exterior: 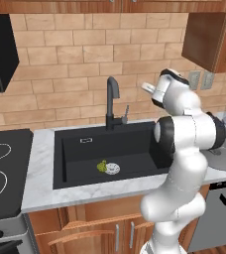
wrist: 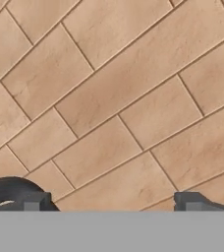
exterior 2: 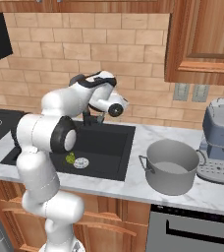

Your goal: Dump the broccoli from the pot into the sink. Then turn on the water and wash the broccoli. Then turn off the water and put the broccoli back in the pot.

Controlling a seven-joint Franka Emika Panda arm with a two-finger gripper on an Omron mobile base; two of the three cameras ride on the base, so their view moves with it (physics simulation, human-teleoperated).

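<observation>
The broccoli (exterior: 101, 166) (exterior 2: 70, 158), a small yellow-green floret, lies on the floor of the black sink (exterior: 135, 144) (exterior 2: 116, 142) right beside the round silver drain (exterior: 113, 168). The grey pot (exterior 2: 169, 178) stands upright on the counter to the right of the sink, and its inside looks bare. No water runs from the dark gooseneck faucet (exterior: 112, 96). My gripper (wrist: 113, 203) is open, its fingertips (wrist: 33, 202) far apart with nothing between them. It is raised above the back of the sink, right of the faucet, and faces the brick wall.
A black stovetop (exterior: 1, 168) lies left of the sink. A grey coffee machine (exterior 2: 222, 142) stands right of the pot. The faucet's small lever (exterior: 126, 113) sticks out on its right side. Wooden cabinets (exterior 2: 202, 39) hang overhead at the right.
</observation>
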